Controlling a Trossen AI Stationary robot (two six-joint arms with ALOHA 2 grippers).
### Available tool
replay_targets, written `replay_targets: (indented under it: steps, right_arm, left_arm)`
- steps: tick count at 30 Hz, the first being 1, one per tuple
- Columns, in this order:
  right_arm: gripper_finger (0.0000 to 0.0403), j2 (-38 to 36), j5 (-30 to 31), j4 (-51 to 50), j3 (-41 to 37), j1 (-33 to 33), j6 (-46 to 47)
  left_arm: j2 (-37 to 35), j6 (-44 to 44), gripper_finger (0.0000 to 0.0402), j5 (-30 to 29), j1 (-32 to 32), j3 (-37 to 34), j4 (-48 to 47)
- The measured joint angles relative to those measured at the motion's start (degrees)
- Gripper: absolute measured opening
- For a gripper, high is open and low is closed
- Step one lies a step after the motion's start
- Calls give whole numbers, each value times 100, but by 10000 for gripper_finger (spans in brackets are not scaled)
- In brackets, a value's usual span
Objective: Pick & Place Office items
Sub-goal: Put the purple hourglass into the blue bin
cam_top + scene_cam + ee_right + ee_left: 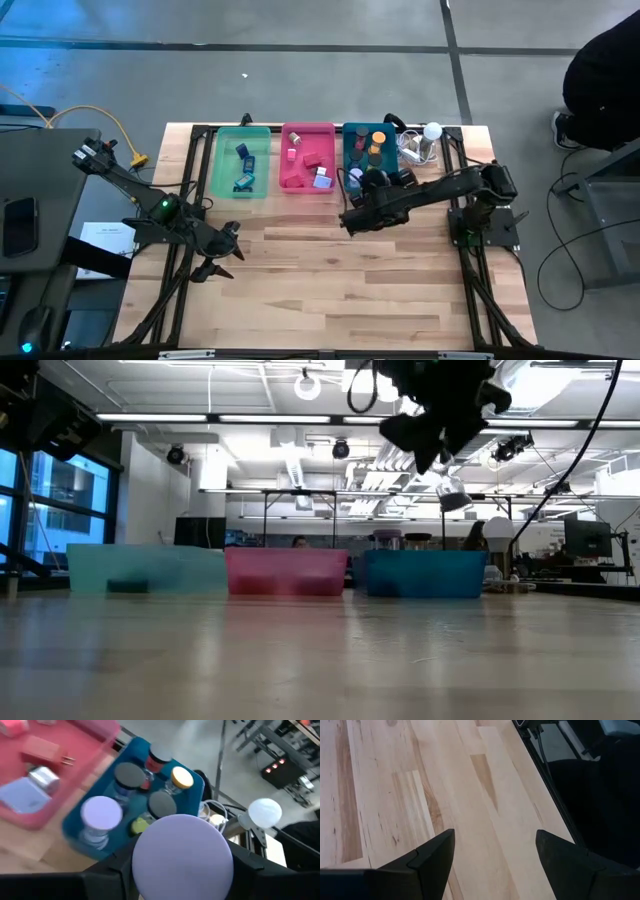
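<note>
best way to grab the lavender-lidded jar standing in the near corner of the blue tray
Grip the lavender-lidded jar across its round lid, coming straight down from above. It stands upright with the flat lid facing up, and the teal tray wall and the dark-lidded jars beside it likely block any sideways approach. The right gripper already holds a similar lavender lid between its fingers, so it would have to release that first.

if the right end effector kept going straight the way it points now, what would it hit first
Probably the teal tray and the capped pieces in it. The right end effector, holding a lavender disc, points toward that tray from above; depth is unclear, so which piece comes first is uncertain.
</note>
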Motion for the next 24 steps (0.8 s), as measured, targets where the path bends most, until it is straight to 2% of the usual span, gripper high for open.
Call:
replay_targets:
  steps: [3, 9, 15, 19, 24]
  right_arm:
    - [176, 0, 8, 111, -241, -89, 143]
    - [175, 0, 21, 409, -811, -121, 358]
    - [194, -5, -125, 413, -1093, -225, 495]
    - [177, -279, -121, 286, -1091, -246, 269]
    - [177, -869, -72, 494, -1089, -241, -75]
  left_arm:
    - [1, 0, 271, 0, 0, 0, -1]
    - [1, -30, 271, -4, 0, 0, 0]
    - [1, -44, 271, -7, 0, 0, 0]
    - [1, -41, 271, -8, 0, 0, 0]
    - [1, 79, 271, -48, 0, 0, 4]
